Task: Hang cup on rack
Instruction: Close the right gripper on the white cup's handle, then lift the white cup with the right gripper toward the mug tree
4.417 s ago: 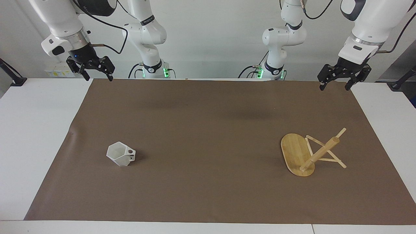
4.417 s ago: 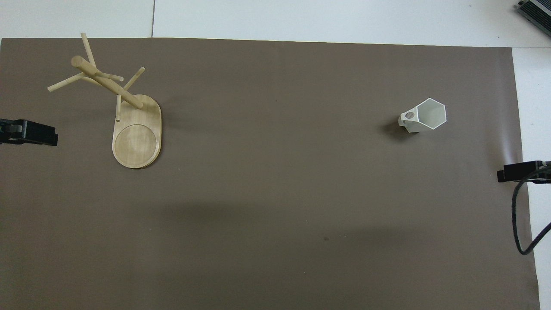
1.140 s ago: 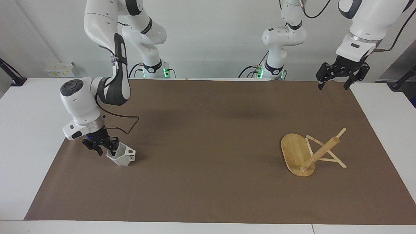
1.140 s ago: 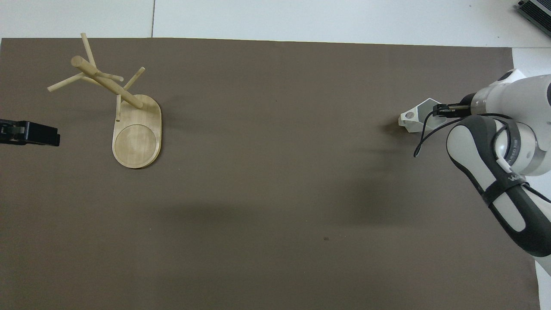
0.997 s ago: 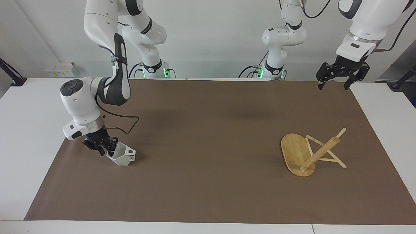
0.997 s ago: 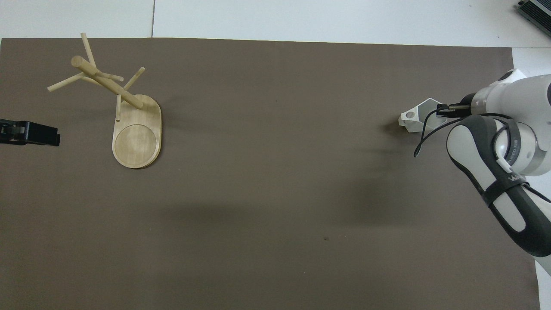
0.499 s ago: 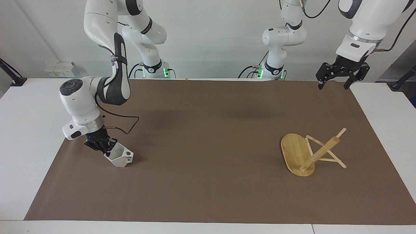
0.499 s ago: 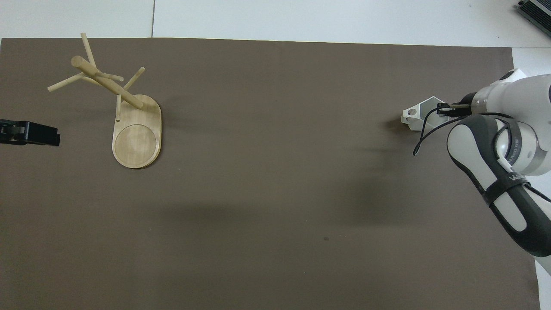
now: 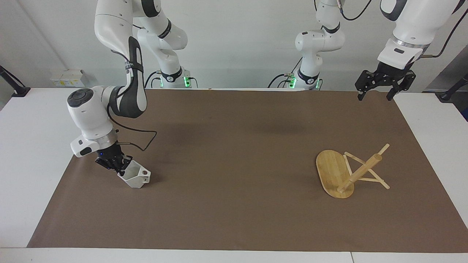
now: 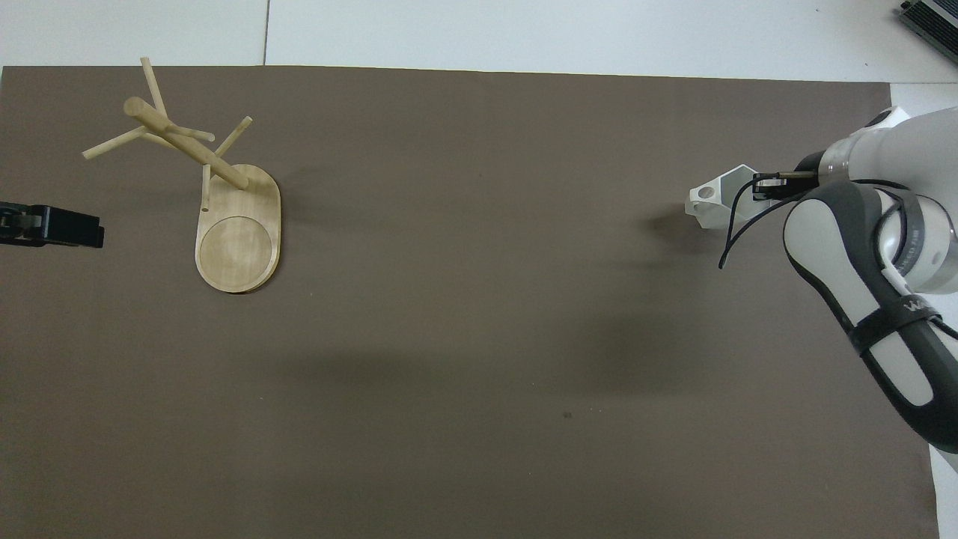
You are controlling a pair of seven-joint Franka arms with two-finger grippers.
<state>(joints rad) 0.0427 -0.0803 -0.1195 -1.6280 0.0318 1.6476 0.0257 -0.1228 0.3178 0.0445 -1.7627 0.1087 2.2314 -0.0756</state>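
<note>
No text, label, brand or number reads in full in either view.
Only candidate: pale lettering (image 10: 911, 305) on the dark band (image 10: 891, 329) of the right arm (image 10: 838, 254), seen from overhead, up the arm from the right claw (image 10: 760, 187) and well apart from it. The first character looks like a W. The rest cannot be made out.
</note>
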